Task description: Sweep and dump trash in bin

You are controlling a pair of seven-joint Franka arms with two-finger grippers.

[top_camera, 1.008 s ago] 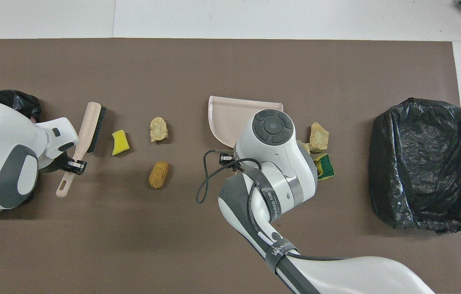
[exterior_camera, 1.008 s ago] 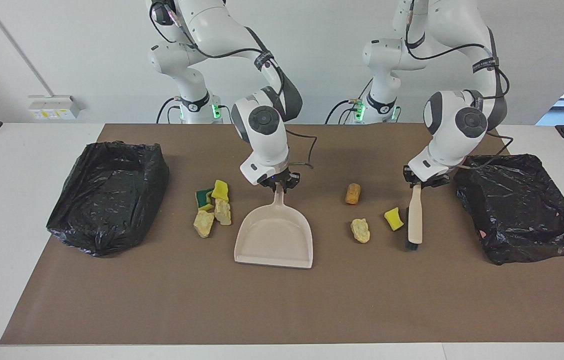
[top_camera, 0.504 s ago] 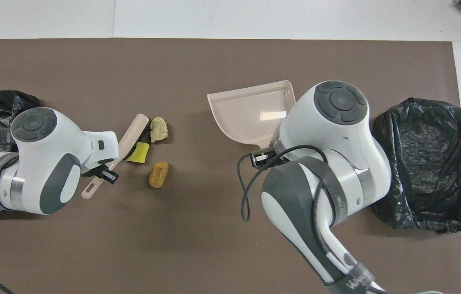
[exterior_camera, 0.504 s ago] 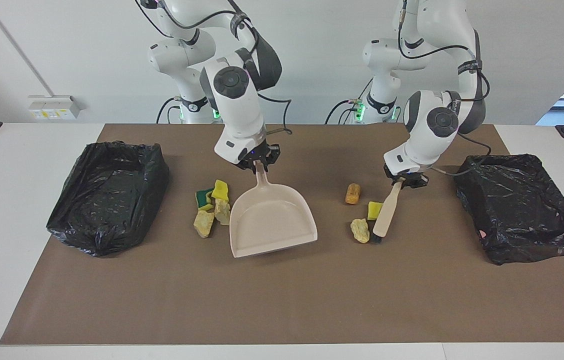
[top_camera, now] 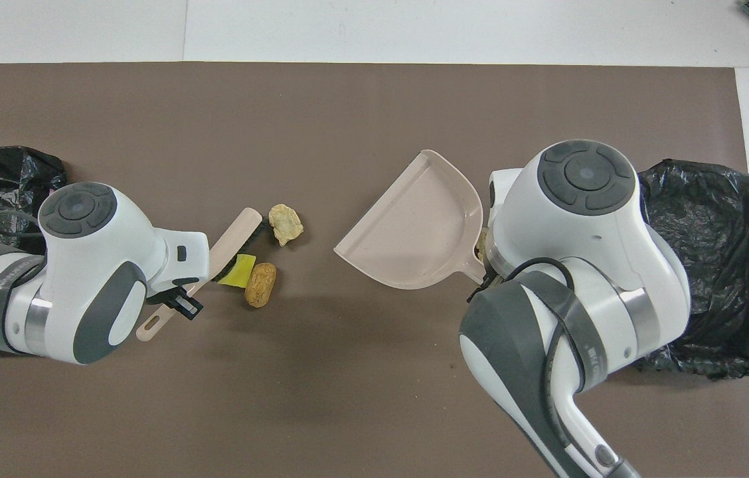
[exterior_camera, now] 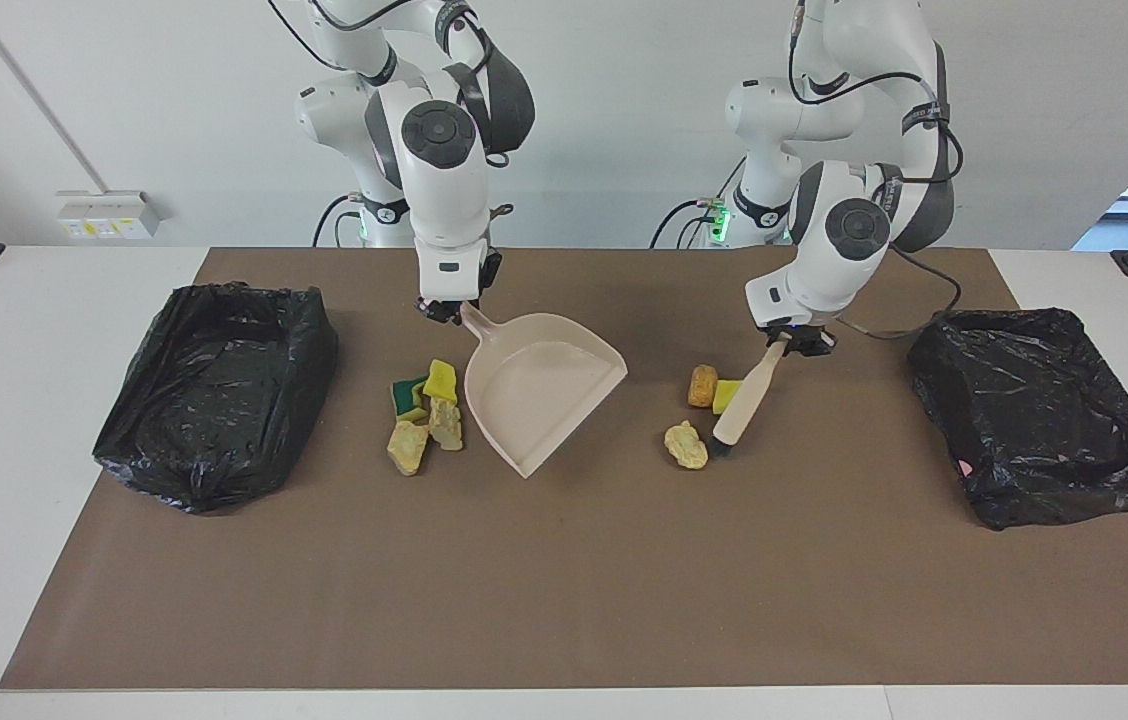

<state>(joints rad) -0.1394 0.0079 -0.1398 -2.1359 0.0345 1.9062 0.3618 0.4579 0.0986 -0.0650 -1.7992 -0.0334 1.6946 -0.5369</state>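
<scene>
A brown mat (exterior_camera: 564,560) covers the table, with a black-lined bin (exterior_camera: 214,390) at its 9 o'clock edge in the facing view and a second black-lined bin (exterior_camera: 1039,415) at 3 o'clock. At centre sits the beige dustpan (exterior_camera: 539,395), its mouth turned toward 5 o'clock in that view, its handle pinched between the fingers of the right gripper (exterior_camera: 446,308). Toward the left arm's end, the left gripper (exterior_camera: 792,340) is clamped on the top of the beige-handled brush (exterior_camera: 746,400), which slants down to bristles resting on the mat. The trash lies in two groups. One heap of sponge and foam bits (exterior_camera: 427,415) sits near the pan's side, at 9 o'clock from it, toward the right arm's end. The other is a brown cork lump (exterior_camera: 703,385), a yellow sponge bit (exterior_camera: 724,396) touching the brush handle, and a pale foam chunk (exterior_camera: 686,446) just beside the bristles.

The step in hand looks like sweeping this second group toward the pan. Done well, the brush should keep its bristles flat on the mat and drive all three scraps together, while the pan's lip stays pressed down and faces the oncoming scraps, so nothing slips under or past it.
</scene>
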